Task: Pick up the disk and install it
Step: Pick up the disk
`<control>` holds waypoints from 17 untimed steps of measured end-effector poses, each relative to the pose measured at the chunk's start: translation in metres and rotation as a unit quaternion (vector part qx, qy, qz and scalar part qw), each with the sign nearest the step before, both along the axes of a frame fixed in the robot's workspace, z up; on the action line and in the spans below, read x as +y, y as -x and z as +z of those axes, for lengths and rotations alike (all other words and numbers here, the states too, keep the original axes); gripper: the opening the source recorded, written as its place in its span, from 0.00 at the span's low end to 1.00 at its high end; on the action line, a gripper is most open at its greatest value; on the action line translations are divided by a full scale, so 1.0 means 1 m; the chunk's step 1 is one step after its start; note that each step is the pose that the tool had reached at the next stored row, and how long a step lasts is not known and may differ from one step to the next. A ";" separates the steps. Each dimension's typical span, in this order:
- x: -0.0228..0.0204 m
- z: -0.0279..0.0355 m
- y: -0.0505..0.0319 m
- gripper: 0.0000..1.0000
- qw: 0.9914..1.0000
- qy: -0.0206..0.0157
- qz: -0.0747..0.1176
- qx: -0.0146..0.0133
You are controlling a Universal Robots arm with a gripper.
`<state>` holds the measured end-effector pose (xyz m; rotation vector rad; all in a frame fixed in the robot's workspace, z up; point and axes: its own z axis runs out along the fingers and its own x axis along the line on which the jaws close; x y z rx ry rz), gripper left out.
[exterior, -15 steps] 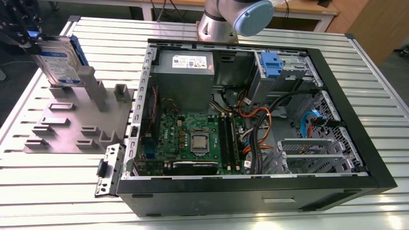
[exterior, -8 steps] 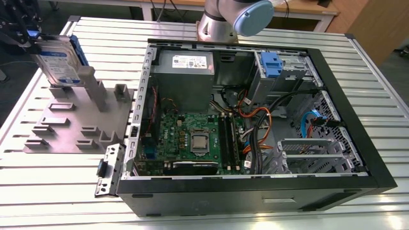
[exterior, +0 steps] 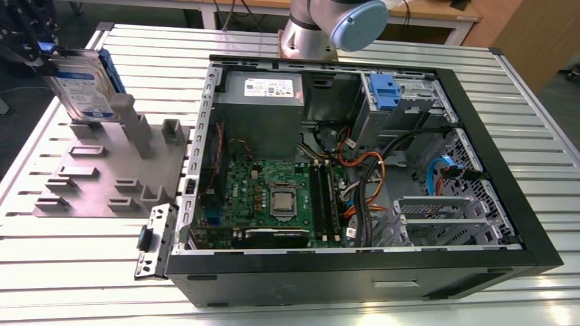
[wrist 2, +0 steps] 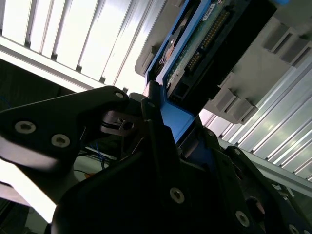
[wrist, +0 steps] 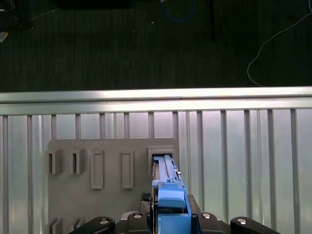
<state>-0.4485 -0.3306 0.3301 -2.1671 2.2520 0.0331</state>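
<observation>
Jaws of the black gripper are clamped on the blue plastic rail along the upper edge of the flat rectangular silver disk. In both wrist views a black finger presses against each side of it.

The disk stands upright on its narrow end at the upper left of the exterior view, with its lower end in a slot of the grey plastic fixture plate, among other rectangular pockets and posts. Just beside the plate, across the centre and right of that view, lies the open black computer case. The case holds a grey metal power supply box, a green motherboard, orange and black cables and a small blue plastic bracket. Everything rests on the ribbed aluminium table.

The disk's broad face carries a white-and-blue label. In the second wrist view its other face shows a green circuit board and a row of connector pins.

The arm's silver, blue-capped base stands at the top centre behind the case, and the gripper points down over the plate.
</observation>
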 end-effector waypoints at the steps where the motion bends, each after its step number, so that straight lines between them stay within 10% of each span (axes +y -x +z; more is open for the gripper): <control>1: 0.0000 0.0002 0.0000 0.37 1.000 0.000 0.000 0.000; 17: 0.0000 0.0023 0.0000 0.37 1.000 0.000 0.000 0.000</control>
